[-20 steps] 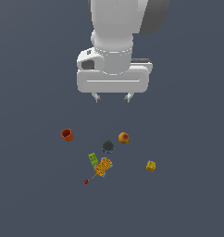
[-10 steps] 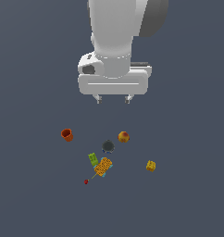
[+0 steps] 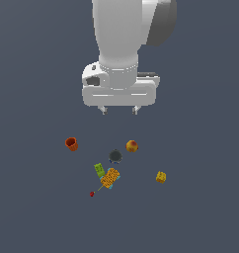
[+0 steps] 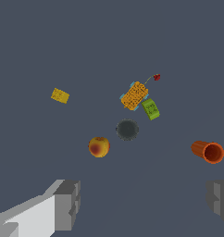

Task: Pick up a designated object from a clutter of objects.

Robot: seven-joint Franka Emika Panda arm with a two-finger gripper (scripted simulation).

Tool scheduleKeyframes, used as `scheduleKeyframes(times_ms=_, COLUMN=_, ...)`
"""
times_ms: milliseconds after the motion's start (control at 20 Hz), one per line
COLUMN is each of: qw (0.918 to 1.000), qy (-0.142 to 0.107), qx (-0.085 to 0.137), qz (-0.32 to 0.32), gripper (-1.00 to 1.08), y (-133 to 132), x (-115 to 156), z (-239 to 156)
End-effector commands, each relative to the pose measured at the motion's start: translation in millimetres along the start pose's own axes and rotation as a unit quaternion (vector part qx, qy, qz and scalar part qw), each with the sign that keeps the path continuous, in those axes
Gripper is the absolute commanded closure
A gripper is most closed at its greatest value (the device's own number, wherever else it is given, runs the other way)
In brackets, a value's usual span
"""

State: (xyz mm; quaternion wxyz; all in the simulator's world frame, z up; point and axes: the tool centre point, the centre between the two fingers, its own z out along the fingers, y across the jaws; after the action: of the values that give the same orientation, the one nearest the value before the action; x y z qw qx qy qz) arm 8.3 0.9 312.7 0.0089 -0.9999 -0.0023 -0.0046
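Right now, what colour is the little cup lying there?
Orange-red; the cup shows best in the wrist view.

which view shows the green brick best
The wrist view: the green brick appears larger there, beside the orange block. In the exterior view the brick is smaller, though unobstructed.

No text, label, number or sign can be read anywhere.

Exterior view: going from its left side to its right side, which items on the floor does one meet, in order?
Orange cup → tiny red piece → green brick → orange block → dark grey round thing → orange-red ball → small yellow cube.
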Motion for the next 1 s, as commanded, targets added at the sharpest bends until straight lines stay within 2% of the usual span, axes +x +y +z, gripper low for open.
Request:
scheduleKeyframes(times_ms=0, qw=1.0000, qy=0.000, qx=0.000, qz=-0.009, gripper=-0.92, y=3.6, x=5.4, z=8.6)
scheduleKeyframes(times_ms=500, qw=0.9968, qy=-0.002, qx=-0.003, qz=-0.079, gripper=-0.92, y=31.0, x=40.5, z=74.8)
scheduleKeyframes(times_ms=950, qw=0.9861, qy=-0.004, qx=-0.006, qz=-0.166, gripper=-0.92, y=68.0, x=67.9, z=166.2)
